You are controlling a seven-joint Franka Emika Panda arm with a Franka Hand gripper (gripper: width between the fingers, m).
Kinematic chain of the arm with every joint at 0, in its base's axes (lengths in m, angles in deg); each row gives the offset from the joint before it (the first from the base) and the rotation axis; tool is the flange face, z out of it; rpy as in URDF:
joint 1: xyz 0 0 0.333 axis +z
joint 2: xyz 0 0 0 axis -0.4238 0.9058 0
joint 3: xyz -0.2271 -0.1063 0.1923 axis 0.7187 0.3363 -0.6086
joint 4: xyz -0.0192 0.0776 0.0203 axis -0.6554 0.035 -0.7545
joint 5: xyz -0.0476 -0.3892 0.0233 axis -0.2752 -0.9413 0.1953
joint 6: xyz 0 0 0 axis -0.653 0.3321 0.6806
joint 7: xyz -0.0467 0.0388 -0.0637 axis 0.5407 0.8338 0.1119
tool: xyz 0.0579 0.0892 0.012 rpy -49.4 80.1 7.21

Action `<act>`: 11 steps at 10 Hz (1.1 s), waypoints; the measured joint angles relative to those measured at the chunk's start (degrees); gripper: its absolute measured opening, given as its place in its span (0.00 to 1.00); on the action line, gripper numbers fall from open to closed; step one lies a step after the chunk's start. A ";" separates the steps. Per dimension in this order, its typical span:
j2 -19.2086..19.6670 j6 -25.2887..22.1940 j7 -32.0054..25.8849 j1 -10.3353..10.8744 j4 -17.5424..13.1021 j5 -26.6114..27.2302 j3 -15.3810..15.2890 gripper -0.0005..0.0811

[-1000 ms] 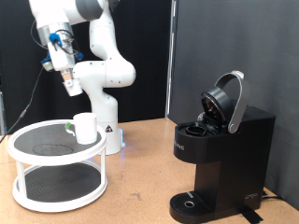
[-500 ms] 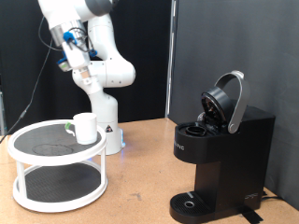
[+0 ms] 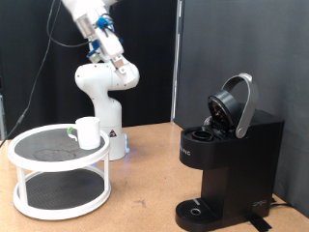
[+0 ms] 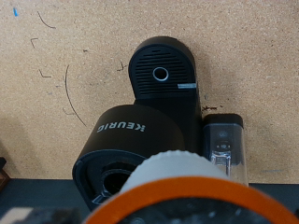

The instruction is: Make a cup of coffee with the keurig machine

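Exterior view: arm cut off by top edge; gripper (image 3: 122, 66) too small, jaws' gap unreadable. Small green-marked handle on cup (image 3: 89, 132). Wrist view: blurred orange-rimmed shape (image 4: 182, 194) covers part of keurig machine (image 4: 159, 117); jaws unseen.

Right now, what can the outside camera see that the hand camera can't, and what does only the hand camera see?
Only the exterior view shows the white cup on the round two-tier stand, the cup's green-marked handle, and the gripper high up at the exterior view's top, away from everything. Only the wrist view looks straight down on the machine's round drip base, the scratched wooden table, and an orange-rimmed white thing close to the lens. Both show the black keurig machine.
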 joint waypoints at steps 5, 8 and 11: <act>2.14 -0.25 -2.88 2.83 -1.07 9.65 1.46 0.49; 6.71 -0.15 -2.88 5.54 -5.04 11.54 0.29 0.49; 11.17 0.07 -2.87 7.91 -8.81 12.94 -1.06 0.49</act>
